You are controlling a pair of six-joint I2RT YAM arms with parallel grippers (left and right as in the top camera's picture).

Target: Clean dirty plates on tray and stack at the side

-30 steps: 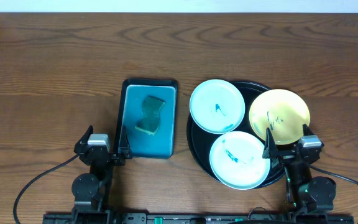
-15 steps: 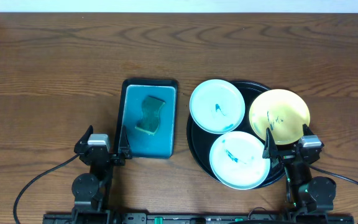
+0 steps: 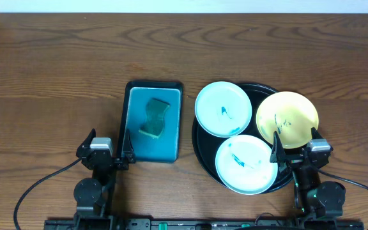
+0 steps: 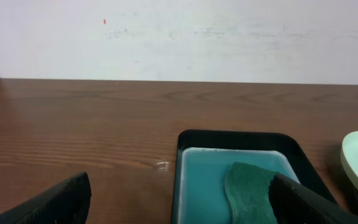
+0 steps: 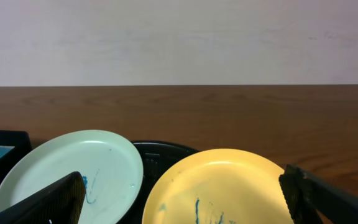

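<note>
Three plates lie on the round black tray [image 3: 202, 142]. A mint-white plate [image 3: 223, 108] with a teal mark sits at its upper left, a pale yellow plate [image 3: 287, 119] with marks at its right, and a second mint-white plate [image 3: 246, 164] with scribbles at the front. My right gripper [image 3: 294, 152] is open at the front right, just in front of the tray; its wrist view shows the yellow plate [image 5: 229, 186] and a mint plate [image 5: 73, 168] between the fingers [image 5: 179, 205]. My left gripper [image 3: 106, 151] is open and empty near the front edge.
A teal rectangular tray [image 3: 137, 139] with a green sponge [image 3: 155, 117] sits left of the black tray. In the left wrist view the sponge [image 4: 250, 193] lies ahead between the fingers [image 4: 179, 205]. Bare wooden table [image 3: 56, 76] stretches to the left and back.
</note>
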